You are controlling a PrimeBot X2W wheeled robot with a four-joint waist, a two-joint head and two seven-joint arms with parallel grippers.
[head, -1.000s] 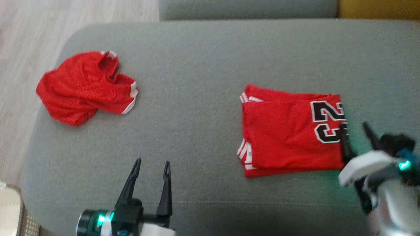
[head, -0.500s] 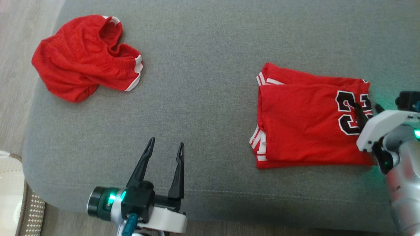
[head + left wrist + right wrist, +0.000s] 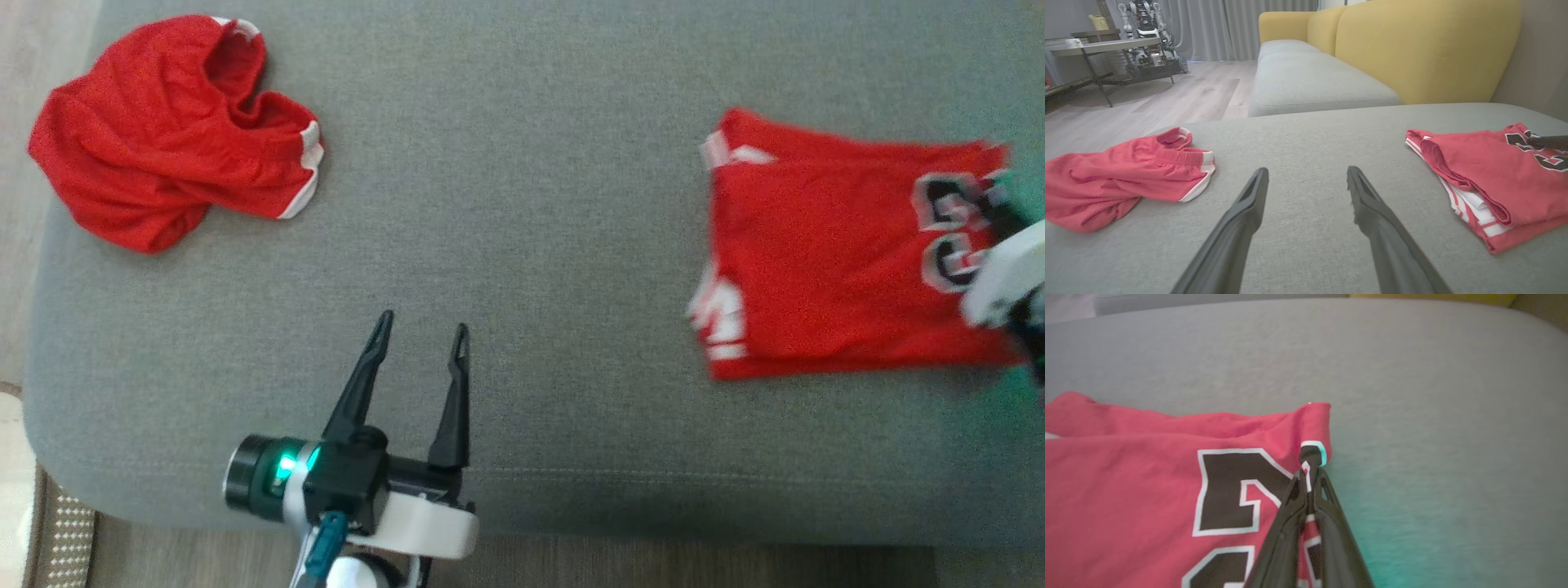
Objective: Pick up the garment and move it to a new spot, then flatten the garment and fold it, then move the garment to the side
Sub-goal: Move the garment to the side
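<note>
red folded jersey (image 3: 824, 253) lies on the right of the grey cushion (image 3: 522, 163). the right gripper (image 3: 1309, 470) pinches its numbered edge, which seems slightly bunched there. the left gripper (image 3: 423, 322) hovers spread wide, holding nothing.

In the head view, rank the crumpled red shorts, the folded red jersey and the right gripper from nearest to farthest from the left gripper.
From the left gripper:
1. Crumpled red shorts, up and to its left on the grey cushion.
2. Folded red jersey, off to its right.
3. Right gripper, shut on the jersey's far right edge.
</note>
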